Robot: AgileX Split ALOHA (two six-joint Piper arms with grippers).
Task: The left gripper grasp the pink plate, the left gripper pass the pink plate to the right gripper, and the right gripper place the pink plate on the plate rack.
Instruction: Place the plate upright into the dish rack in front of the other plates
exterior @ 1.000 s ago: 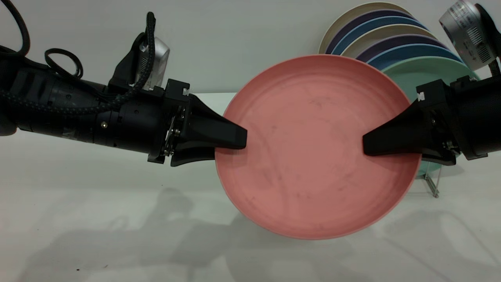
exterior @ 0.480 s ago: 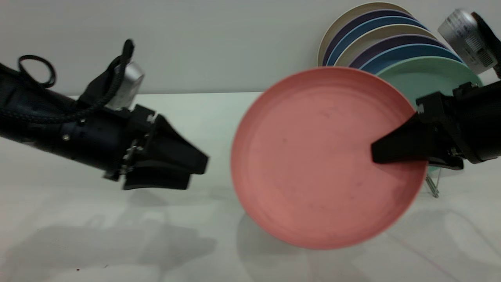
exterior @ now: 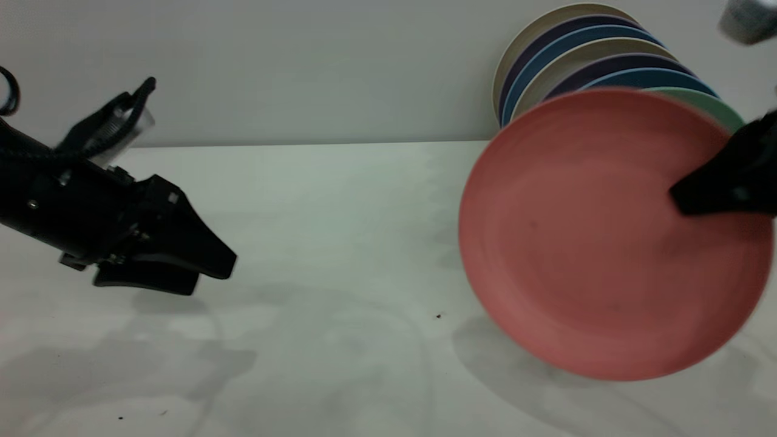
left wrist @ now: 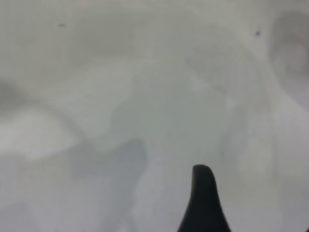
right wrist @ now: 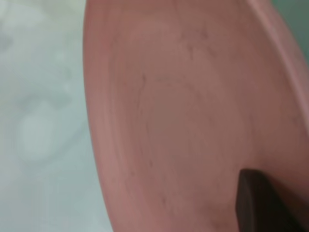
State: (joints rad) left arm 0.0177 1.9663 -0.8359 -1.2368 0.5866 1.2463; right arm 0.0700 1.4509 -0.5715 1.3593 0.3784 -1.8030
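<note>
The pink plate (exterior: 595,243) hangs tilted above the table at the right, its face toward the camera, with my right gripper (exterior: 677,197) shut on its right rim. The right wrist view is filled by the plate (right wrist: 193,111), with one black finger (right wrist: 253,198) lying on it. My left gripper (exterior: 212,278) is far off at the left, low over the table, open and holding nothing. One of its fingers (left wrist: 203,193) shows over bare table in the left wrist view. The plate rack itself is hidden behind the pink plate.
Several plates stand upright in a row at the back right (exterior: 570,48); the nearest is mint-green (exterior: 719,104), just behind the pink plate. The white table (exterior: 340,200) runs back to a grey wall.
The left gripper let go of the pink plate and drew back to the left and down. The right gripper carried the plate to the right, in front of the row of standing plates.
</note>
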